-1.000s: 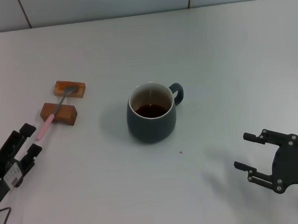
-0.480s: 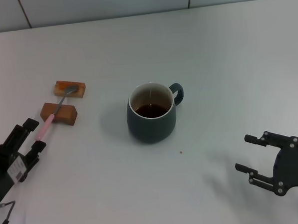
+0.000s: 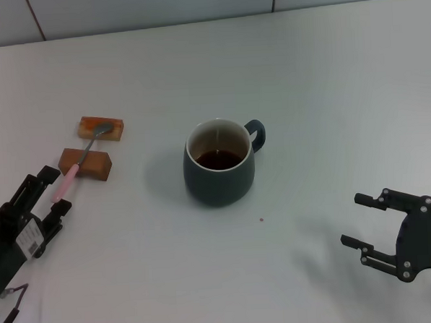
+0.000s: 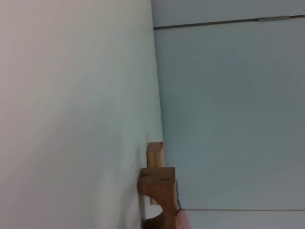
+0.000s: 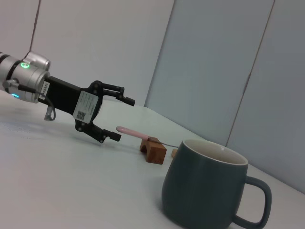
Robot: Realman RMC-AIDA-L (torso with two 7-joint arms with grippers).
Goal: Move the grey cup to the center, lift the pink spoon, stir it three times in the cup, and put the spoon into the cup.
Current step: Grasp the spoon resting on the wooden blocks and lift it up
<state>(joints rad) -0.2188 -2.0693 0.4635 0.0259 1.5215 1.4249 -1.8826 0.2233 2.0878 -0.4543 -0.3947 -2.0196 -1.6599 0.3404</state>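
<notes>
White surface (image 3: 327, 83) carries the grey cup (image 3: 219, 172) centrally. Left claw (image 3: 53, 188), spread, straddles the pink spoon (image 3: 66, 181) handle, propped on wooden blocks (image 3: 85, 163) for access. Right claw (image 3: 354, 221) spread, idle.

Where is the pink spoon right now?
In the head view the pink spoon lies at the table's left, bridging two brown wooden blocks, left of the grey cup. The open left end effector straddles its handle tip.
</notes>
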